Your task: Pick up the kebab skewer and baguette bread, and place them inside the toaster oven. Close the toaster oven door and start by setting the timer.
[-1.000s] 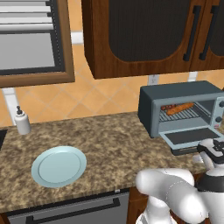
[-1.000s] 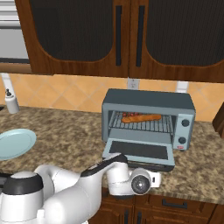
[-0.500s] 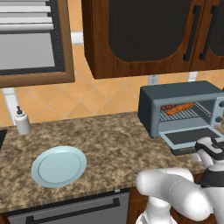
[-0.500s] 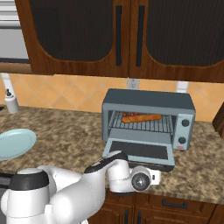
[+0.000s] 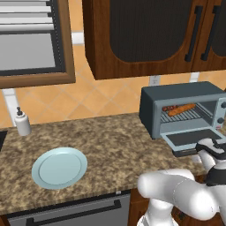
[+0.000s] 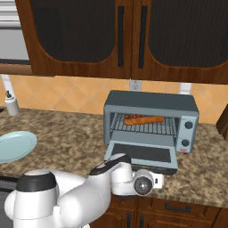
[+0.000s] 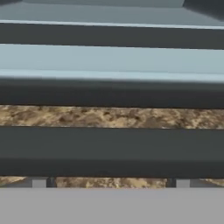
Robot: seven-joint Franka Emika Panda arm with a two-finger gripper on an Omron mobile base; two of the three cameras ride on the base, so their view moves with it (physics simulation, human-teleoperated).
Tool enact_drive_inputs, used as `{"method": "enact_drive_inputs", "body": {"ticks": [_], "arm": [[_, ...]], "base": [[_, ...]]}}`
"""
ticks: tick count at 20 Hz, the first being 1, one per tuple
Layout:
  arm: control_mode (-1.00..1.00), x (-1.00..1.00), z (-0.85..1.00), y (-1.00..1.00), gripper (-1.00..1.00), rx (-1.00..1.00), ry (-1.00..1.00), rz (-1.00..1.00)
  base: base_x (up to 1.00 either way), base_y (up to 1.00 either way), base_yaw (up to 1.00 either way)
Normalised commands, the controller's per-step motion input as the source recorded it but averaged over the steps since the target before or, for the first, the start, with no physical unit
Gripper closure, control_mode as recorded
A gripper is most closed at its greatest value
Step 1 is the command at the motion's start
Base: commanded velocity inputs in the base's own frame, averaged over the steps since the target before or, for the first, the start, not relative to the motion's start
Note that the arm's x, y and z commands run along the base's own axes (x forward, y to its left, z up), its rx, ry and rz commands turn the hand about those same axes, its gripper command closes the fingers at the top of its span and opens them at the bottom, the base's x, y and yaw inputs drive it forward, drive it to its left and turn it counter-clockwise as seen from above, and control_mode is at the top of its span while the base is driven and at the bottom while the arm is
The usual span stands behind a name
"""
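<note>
The grey-blue toaster oven point(image 5: 181, 95) point(image 6: 151, 102) stands at the back of the counter. Its door point(image 5: 190, 137) point(image 6: 140, 153) hangs dropped open. On the wire rack inside lie the orange-brown baguette bread point(image 5: 183, 109) point(image 6: 149, 120) and, beside it, the dark red kebab skewer point(image 5: 167, 108) point(image 6: 129, 117). My gripper point(image 5: 201, 148) point(image 6: 144, 173) point(image 7: 111, 182) is open and empty, right at the door's front edge. In the hand view the door's dark bar handle point(image 7: 112, 151) runs across just ahead of the spread fingertips point(image 7: 39, 182).
A pale blue plate point(image 5: 59, 167) point(image 6: 15, 146) lies on the granite counter to the left. A soap dispenser point(image 5: 22, 124) point(image 6: 11, 105) stands by the wall. Two knobs point(image 6: 189, 126) sit on the oven's right panel. Dark wood cabinets hang overhead.
The arm's bulky links have shifted slightly to the right. The hand stays at the door's edge and the jaws stay wide.
</note>
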Motion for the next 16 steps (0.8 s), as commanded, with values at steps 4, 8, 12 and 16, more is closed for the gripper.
{"method": "enact_drive_inputs", "body": {"ticks": [4, 8, 12, 16], "arm": [[-1.00, 0.00, 0.16, -0.02, -1.00, 0.04, -0.05, 0.00], [-1.00, 0.02, 0.33, -0.01, -1.00, 0.07, -0.09, 0.00], [-1.00, 0.13, 0.40, 0.00, -1.00, 0.08, -0.12, 0.00], [-1.00, 0.13, 0.44, 0.00, -1.00, 0.09, -0.17, 0.00]], "base": [[0.00, 0.00, 0.00], [0.00, 0.00, 0.00], [0.00, 0.00, 0.00], [0.00, 0.00, 0.00]]}}
